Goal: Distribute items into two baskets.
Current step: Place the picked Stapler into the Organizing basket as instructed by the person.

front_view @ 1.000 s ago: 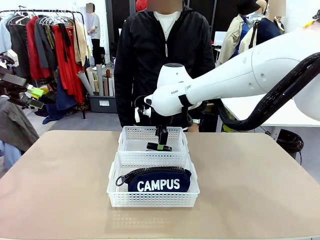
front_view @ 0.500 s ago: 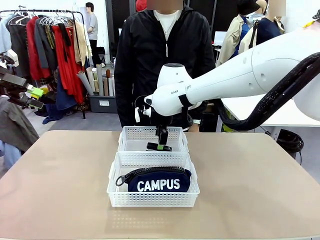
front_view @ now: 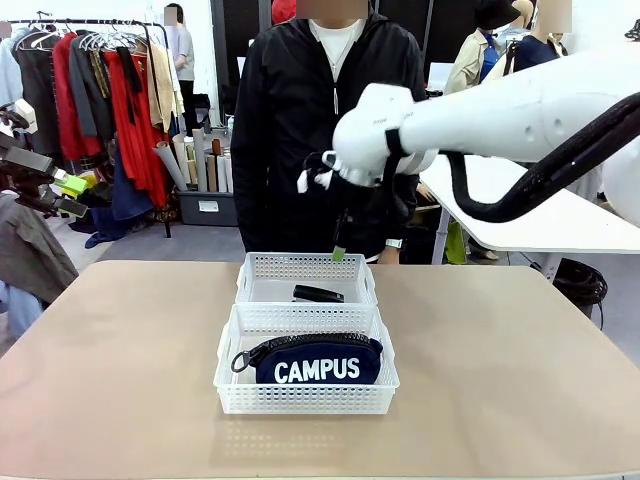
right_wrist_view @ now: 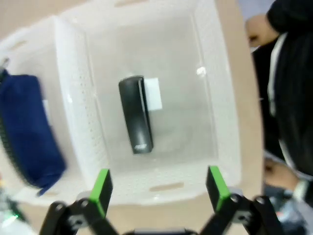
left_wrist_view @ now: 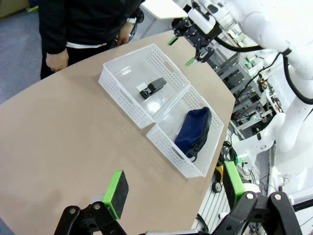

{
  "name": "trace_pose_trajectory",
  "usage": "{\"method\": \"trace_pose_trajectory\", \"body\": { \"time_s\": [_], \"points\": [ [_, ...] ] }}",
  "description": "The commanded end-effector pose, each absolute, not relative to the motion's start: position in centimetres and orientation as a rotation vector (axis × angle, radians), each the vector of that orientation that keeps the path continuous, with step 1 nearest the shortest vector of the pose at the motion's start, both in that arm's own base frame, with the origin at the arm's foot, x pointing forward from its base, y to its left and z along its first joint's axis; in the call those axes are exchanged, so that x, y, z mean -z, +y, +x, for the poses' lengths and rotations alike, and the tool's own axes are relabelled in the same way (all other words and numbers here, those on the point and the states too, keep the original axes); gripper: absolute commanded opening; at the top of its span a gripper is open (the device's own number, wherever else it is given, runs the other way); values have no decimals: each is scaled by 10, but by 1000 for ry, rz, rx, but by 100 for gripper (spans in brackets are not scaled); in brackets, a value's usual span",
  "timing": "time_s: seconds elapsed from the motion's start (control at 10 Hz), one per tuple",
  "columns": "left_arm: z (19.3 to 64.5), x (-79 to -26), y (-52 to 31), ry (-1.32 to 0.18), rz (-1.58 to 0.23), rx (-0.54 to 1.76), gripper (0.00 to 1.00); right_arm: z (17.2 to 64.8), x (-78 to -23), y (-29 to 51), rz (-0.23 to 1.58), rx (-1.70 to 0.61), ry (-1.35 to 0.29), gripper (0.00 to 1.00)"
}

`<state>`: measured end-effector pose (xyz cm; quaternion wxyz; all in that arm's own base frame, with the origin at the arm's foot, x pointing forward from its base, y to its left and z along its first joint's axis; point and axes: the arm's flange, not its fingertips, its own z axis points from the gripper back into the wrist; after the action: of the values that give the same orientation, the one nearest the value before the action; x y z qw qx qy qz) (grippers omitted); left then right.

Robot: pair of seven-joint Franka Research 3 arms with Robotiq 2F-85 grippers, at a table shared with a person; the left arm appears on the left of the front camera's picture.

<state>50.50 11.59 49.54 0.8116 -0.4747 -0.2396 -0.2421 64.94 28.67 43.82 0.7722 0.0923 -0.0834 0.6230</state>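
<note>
Distribution looks complete: the small black desk stapler lies loose in the far white perforated plastic basket, and the navy soft zip pouch sits in the near matching basket. The right gripper hangs above the stapler, spread and empty; the left gripper is spread too. The stapler is judged rigid and dense, best pinched across its narrow sides; the pouch yields, so its middle is favoured.
</note>
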Motion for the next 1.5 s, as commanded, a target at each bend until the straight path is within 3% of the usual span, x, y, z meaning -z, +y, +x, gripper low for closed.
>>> {"method": "trace_pose_trajectory", "body": {
  "time_s": [0.0, 0.4, 0.9, 1.4],
  "points": [
    [504, -496, 116, -514, -1014, 516, 100, 647, -455, 254, 327, -1218, -158, 100],
    [504, -496, 116, -514, -1014, 516, 100, 633, -474, 161, 549, -940, -181, 100],
    [504, -496, 116, -514, -1014, 516, 100, 589, -500, 27, 758, -647, -378, 100],
    [504, -496, 116, -514, -1014, 516, 100, 539, -514, -26, 866, -564, -484, 100]
  ]
}}
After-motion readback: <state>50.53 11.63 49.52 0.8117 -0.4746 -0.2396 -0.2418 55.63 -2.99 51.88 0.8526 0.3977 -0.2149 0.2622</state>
